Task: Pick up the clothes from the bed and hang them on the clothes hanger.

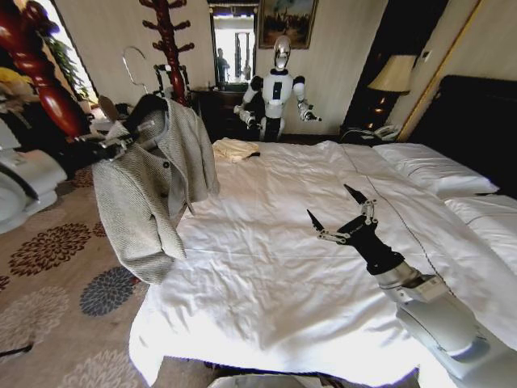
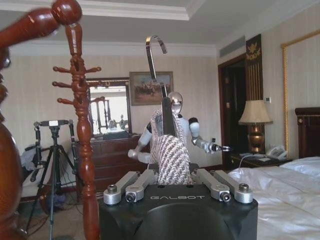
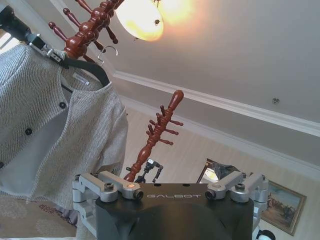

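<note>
One jacket, the clothes (image 1: 153, 186), hangs in the air off the left edge of the bed (image 1: 266, 275), above the patterned carpet (image 1: 48, 267). It is draped over the clothes hanger (image 1: 149, 105), whose black shoulders show at the collar and whose thin wire hook rises above it, free of any peg. The left gripper (image 1: 121, 144) holds this bundle from the left side at the jacket's shoulder; in the left wrist view its fingers (image 2: 137, 184) are pressed in against a fold of the knitted cloth (image 2: 171, 160), with the hanger's neck and hook (image 2: 155, 55) standing straight up out of that fold. One sleeve hangs down toward the carpet, and the jacket's front falls open enough to show pale lining and dark buttons (image 3: 45, 125).

The right gripper (image 1: 339, 212) hovers over the middle of the white duvet, well apart from the jacket and to its right, its two dark fingers (image 1: 355, 194) spread wide with nothing between them.

The reddish-brown wooden coat stand (image 1: 171, 48) rises behind the jacket near the bed's far left corner. A small cream folded cloth (image 1: 234, 149) lies on the duvet close to that far edge. White pillows (image 1: 432, 170) sit at the right, against the dark headboard (image 1: 472, 121).
</note>
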Motion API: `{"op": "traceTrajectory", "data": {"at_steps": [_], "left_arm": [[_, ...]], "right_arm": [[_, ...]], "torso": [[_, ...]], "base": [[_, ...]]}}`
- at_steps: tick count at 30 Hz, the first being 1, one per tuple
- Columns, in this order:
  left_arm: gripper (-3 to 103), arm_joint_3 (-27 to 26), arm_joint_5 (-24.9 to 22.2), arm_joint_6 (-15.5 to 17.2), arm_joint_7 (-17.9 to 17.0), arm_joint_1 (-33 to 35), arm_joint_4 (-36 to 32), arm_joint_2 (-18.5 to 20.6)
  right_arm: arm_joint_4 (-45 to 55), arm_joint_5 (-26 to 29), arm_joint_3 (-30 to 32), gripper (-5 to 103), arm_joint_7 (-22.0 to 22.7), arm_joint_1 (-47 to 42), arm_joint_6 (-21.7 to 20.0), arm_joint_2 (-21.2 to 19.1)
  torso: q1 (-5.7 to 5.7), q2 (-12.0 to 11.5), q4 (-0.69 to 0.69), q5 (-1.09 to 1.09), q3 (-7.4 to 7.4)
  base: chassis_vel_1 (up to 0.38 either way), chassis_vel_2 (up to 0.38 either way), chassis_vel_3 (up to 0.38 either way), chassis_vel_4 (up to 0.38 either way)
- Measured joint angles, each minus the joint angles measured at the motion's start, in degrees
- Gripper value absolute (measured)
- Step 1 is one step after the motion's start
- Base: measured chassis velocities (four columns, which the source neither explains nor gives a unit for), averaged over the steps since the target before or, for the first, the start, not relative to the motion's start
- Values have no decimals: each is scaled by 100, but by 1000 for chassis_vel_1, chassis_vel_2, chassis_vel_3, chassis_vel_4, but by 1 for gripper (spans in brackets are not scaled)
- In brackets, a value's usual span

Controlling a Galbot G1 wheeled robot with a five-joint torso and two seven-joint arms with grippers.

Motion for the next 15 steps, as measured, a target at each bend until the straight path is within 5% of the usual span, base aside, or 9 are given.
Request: {"op": "traceTrajectory", "data": {"at_steps": [15], "left_arm": [[22, -523, -400, 301, -482, 9, 203, 48]], "right_arm": [[-33, 34, 37, 100, -2, 9, -35, -49]], "torso": [[0, 0, 0, -1, 0]], "base": [[0, 0, 0, 0]]}}
